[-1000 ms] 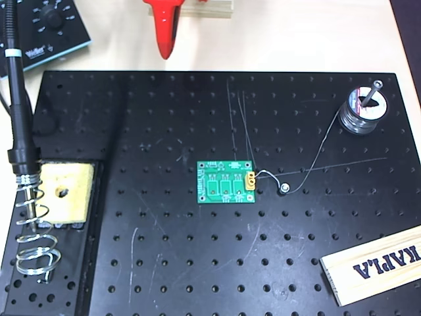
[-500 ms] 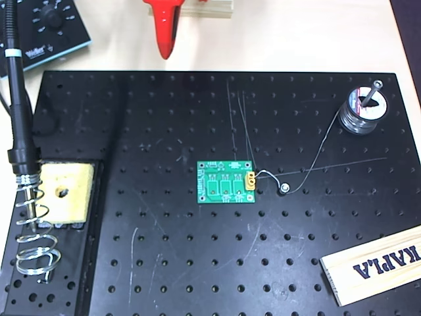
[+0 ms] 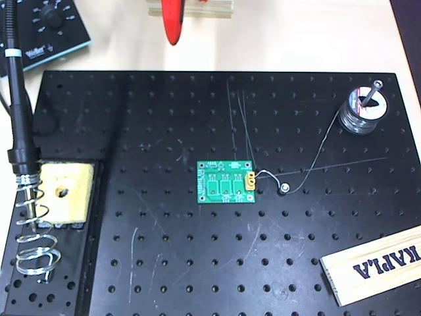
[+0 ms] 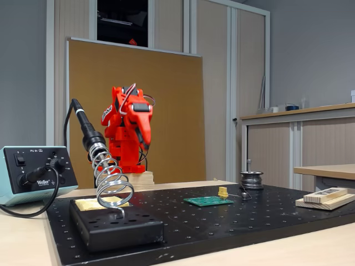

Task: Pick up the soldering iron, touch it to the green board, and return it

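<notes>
At far left of the overhead view your soldering iron point(image 3: 18, 112) sits in its coil stand point(image 3: 33, 230). The green board point(image 3: 227, 182) lies mid-plate. The fingers point(image 3: 173, 26), top centre, are well apart from both; the fixed view shows them folded downward, seemingly closed.

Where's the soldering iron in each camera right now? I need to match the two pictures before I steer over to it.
Overhead view: the soldering iron runs down the left edge, tip end in the coil stand at lower left.
Fixed view: the iron leans at left, in front of the red arm, tip end down in the coil.
Shared landmark: the yellow sponge beside the coil, also seen under it in the fixed view.
</notes>
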You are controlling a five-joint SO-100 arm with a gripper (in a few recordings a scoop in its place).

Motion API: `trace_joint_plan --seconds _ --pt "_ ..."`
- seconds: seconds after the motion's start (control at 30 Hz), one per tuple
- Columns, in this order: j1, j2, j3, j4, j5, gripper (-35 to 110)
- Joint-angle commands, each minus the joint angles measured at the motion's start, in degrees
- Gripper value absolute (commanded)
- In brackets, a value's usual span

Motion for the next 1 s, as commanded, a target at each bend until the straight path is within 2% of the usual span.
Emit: trace_joint_plan --seconds 0.0,0.37,0.43,0.53,0.63,0.83,0.97 --pt "-0.70 -2.55 -6.24 1.14 0.09 0" --pt "1.85 -50.45 -40.17 0.53 -1.32 0" --pt "2.72 -56.78 -44.12 -0.35 -6.50 0" --pt "4.04 -63.81 -48.43 -2.55 -8.00 0" --pt "6.06 -68.03 -50.27 -6.68 -3.43 0" --pt "10.99 -75.15 -51.50 -18.98 -0.44 0" --pt "14.15 -78.40 -50.01 -26.37 -5.54 13"
